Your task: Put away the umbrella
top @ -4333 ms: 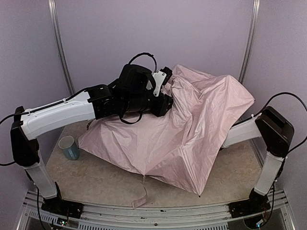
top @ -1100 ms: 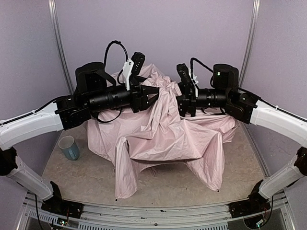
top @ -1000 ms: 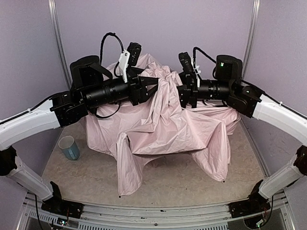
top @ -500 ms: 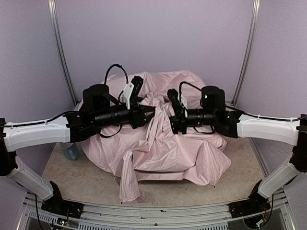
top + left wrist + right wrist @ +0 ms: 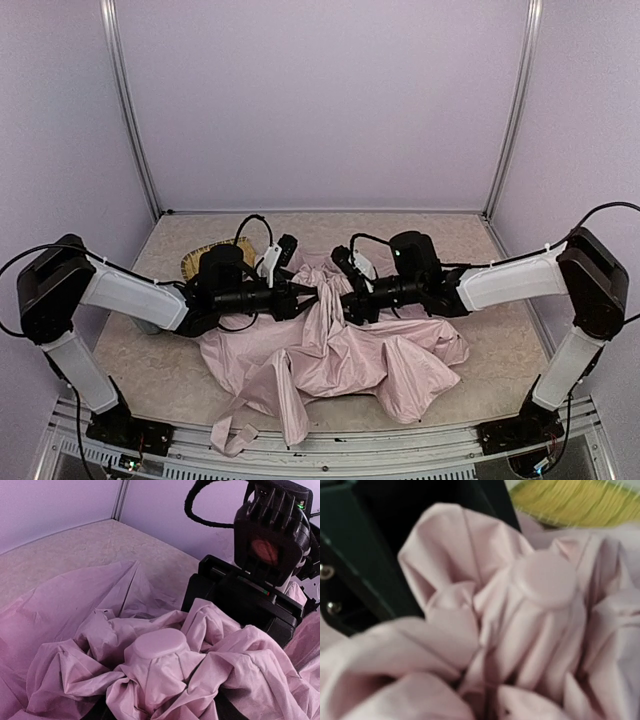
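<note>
From above, I have both arms stretched low and inward, meeting mid-table. My left gripper (image 5: 303,293) and right gripper (image 5: 347,299), each partly spread, pinch the raised peak of the umbrella (image 5: 340,365). Its pink fabric slumps on the table (image 5: 470,240). Left wrist: fabric bunched around a round cap (image 5: 156,644) buries my fingers. Right wrist: that cap, blurred, with a woven tray (image 5: 570,500) behind.

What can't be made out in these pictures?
- Umbrella shaft and handle: all views, buried under fabric.
- Left pincer and right pincer tips: all views, fabric covers them; grip unclear.
- Tray: top view, mostly behind left arm; right wrist view, blurred and cut by top edge.
</note>
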Robot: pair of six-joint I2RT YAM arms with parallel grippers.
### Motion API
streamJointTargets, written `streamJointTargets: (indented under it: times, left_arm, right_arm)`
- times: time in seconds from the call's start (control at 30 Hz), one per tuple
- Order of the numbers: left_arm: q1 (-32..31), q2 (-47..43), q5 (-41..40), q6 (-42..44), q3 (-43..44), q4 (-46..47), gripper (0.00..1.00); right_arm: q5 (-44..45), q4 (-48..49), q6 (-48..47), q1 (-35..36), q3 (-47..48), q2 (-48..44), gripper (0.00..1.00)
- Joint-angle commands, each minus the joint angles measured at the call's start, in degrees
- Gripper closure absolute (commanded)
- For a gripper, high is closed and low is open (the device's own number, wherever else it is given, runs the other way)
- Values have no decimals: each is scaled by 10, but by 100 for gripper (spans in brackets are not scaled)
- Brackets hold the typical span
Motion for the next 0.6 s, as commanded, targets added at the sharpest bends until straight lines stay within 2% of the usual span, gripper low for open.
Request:
streamJointTargets:
  times: [0.0,0.13,0.27,0.33,0.57]
  left_arm:
    - [-17,-28,31,18,39,-55,95]
    - [-36,-59,-8,35,62,-67,78]
    - [-52,-54,-20,33,94,-80,70]
    - [-63,-42,-17,31,108,-84,63]
    - [-76,-59,-48,37,94,-47,5]
  right_arm:
    - [26,-21,-31,0,53,-98,81]
    - [61,-114,-60,-1,82,-150,80]
    - [99,-250,-77,-1,134,-175,82]
    - [113,-304,-76,-1,149,-189,82]
    - [216,-408,-87,-5,131,-260,88]
